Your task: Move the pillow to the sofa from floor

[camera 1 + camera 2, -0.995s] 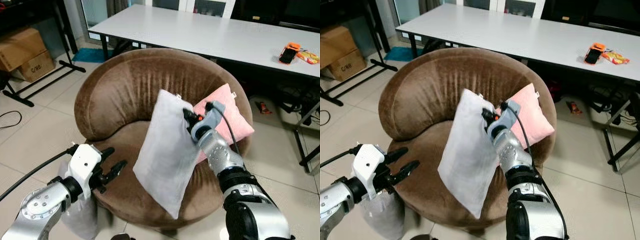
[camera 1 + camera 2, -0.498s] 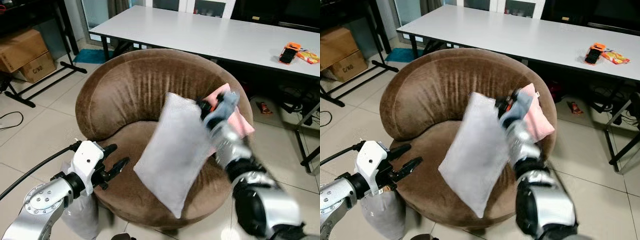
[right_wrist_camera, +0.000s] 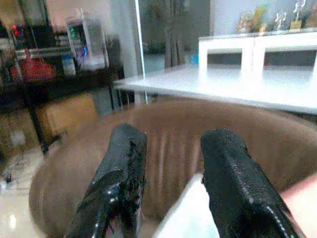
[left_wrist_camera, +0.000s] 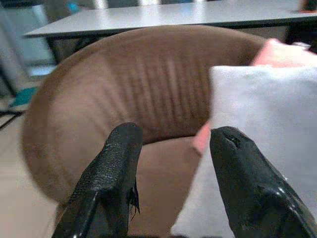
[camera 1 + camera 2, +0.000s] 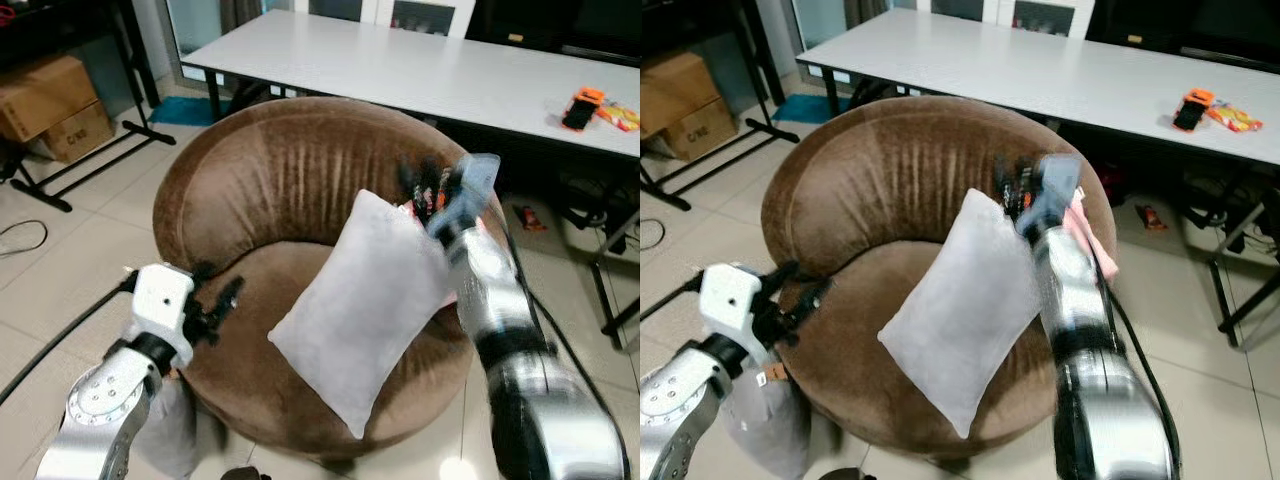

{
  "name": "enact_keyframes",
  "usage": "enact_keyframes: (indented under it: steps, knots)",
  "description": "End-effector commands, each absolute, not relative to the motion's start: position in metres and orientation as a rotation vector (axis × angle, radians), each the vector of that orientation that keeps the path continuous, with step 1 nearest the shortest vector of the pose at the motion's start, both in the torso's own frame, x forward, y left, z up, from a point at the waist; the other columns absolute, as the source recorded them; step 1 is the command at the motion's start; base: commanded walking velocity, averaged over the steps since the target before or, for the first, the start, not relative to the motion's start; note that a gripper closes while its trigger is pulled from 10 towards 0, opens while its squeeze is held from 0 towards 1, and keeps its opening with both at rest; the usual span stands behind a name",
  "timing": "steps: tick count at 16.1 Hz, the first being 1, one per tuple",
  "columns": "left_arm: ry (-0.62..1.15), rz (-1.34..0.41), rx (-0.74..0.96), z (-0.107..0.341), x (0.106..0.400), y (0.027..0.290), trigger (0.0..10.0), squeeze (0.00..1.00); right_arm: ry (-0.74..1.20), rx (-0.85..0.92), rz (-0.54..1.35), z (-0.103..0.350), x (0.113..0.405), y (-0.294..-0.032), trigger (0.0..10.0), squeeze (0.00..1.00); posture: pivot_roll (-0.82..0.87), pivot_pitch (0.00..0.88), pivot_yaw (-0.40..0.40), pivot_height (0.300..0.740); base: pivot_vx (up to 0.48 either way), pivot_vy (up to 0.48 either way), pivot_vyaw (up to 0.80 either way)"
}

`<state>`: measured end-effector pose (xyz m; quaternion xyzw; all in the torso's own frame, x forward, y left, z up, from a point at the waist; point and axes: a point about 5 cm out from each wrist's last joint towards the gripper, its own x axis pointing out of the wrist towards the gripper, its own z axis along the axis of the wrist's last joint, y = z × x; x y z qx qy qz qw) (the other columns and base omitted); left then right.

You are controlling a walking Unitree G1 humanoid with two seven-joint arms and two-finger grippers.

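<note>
A grey pillow point(image 5: 365, 300) lies tilted on the seat of the round brown sofa point(image 5: 270, 170), its upper edge leaning toward a pink pillow point(image 5: 1087, 235) mostly hidden behind it. My right gripper point(image 5: 428, 185) hovers just above the grey pillow's top edge, open and blurred. In the right wrist view its fingers point(image 3: 126, 163) stand apart with nothing between them, facing the sofa's backrest. My left gripper point(image 5: 222, 285) is open at the sofa's front-left rim, a short way from the pillow's lower left edge. The left wrist view shows the pillow point(image 4: 262, 129) beyond the fingers.
Another grey cushion point(image 5: 765, 425) sits on the tiled floor under my left arm. A long white table point(image 5: 400, 60) stands behind the sofa with an orange phone point(image 5: 580, 105) on it. Cardboard boxes point(image 5: 50, 100) and a black stand point(image 5: 90, 150) are at the far left.
My right gripper has opened, let go of the grey pillow and risen toward the backrest. The pillow has tipped to the right on the seat. My left gripper moved slightly closer to the sofa rim.
</note>
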<state>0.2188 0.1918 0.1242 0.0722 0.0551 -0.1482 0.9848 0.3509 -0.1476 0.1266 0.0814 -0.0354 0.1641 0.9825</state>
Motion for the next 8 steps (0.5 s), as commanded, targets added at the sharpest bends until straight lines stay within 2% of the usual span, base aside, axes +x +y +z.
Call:
enact_keyframes:
  steps: [1,2,3,4,6,8]
  knots:
    - [0.096,-0.255,0.166,0.126,0.216,0.194,10.0,0.00,-0.044,0.166,0.312,0.125,0.342,-0.148,10.0,0.00,0.07,0.000,-0.046,0.740,0.000,0.000,0.00]
    - [0.104,-0.194,0.163,0.124,0.213,0.196,10.0,0.00,-0.008,0.199,0.290,0.115,0.311,-0.147,10.0,0.00,0.06,0.000,-0.047,0.740,0.000,0.000,0.00]
    - [0.107,-0.182,0.158,0.122,0.211,0.196,10.0,0.00,0.013,0.211,0.279,0.110,0.298,-0.146,10.0,0.00,0.05,0.000,-0.041,0.740,0.000,0.000,0.00]
    - [0.109,-0.187,0.153,0.122,0.211,0.195,10.0,0.00,0.024,0.215,0.275,0.107,0.294,-0.145,10.0,0.00,0.05,0.000,-0.040,0.740,0.000,0.000,0.00]
    - [0.117,-0.212,0.151,0.118,0.211,0.189,10.0,0.00,0.080,0.172,0.326,0.095,0.268,-0.132,10.0,0.00,0.04,0.000,-0.028,0.740,0.000,0.257,0.00]
    - [0.113,-0.206,0.160,0.118,0.213,0.190,10.0,0.00,0.098,0.161,0.332,0.096,0.262,-0.130,10.0,0.00,0.04,0.000,-0.027,0.740,0.000,0.276,0.00]
